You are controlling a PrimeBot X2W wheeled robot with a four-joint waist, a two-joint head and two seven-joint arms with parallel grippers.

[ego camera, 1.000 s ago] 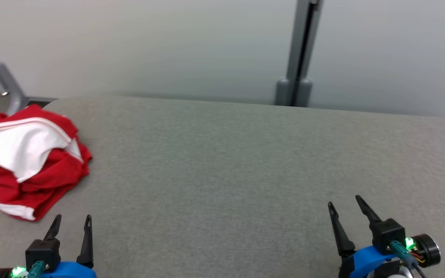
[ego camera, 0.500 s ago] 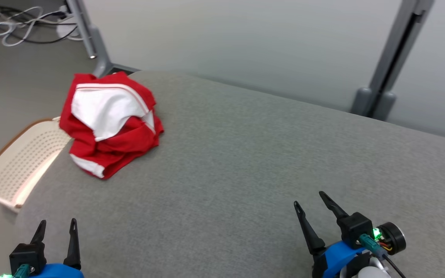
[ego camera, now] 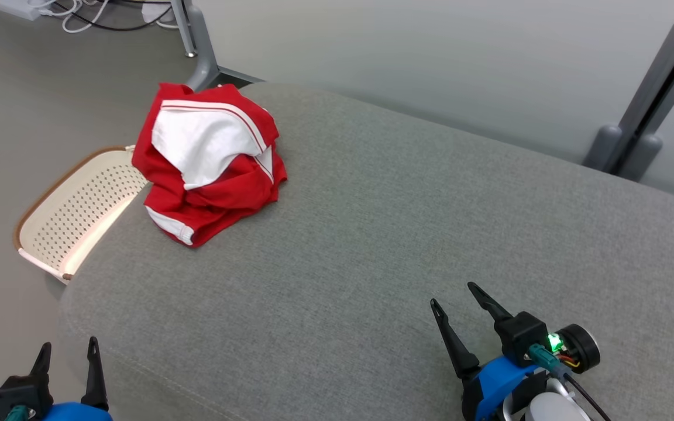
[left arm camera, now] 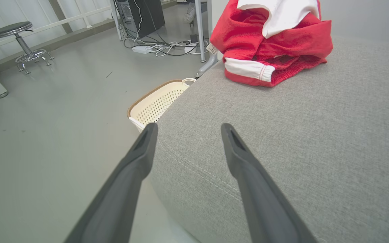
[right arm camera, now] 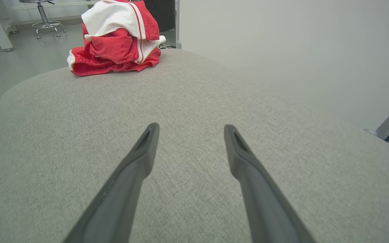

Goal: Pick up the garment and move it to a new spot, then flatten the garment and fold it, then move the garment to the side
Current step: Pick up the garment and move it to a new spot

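A crumpled red and white garment (ego camera: 208, 161) lies in a heap at the far left corner of the grey padded surface (ego camera: 401, 234). The left wrist view has the garment (left arm camera: 272, 37) ahead and to the right, the right wrist view has the garment (right arm camera: 117, 37) far ahead on the left. My left gripper (ego camera: 68, 345) is open and empty, low at the surface's near left corner, partly over the floor. My right gripper (ego camera: 453, 293) is open and empty above the near right part of the surface. Both are well short of the garment.
A cream perforated basket (ego camera: 74, 210) with a brown rim stands on the floor against the surface's left edge, also the basket (left arm camera: 157, 103) in the left wrist view. Cables (left arm camera: 160, 49), a stool (left arm camera: 22, 44) and metal frame legs (ego camera: 635, 146) stand beyond.
The camera has turned left and downward, so the garment now sits nearer the middle of the picture and the basket has come into view. Both grippers stay open.
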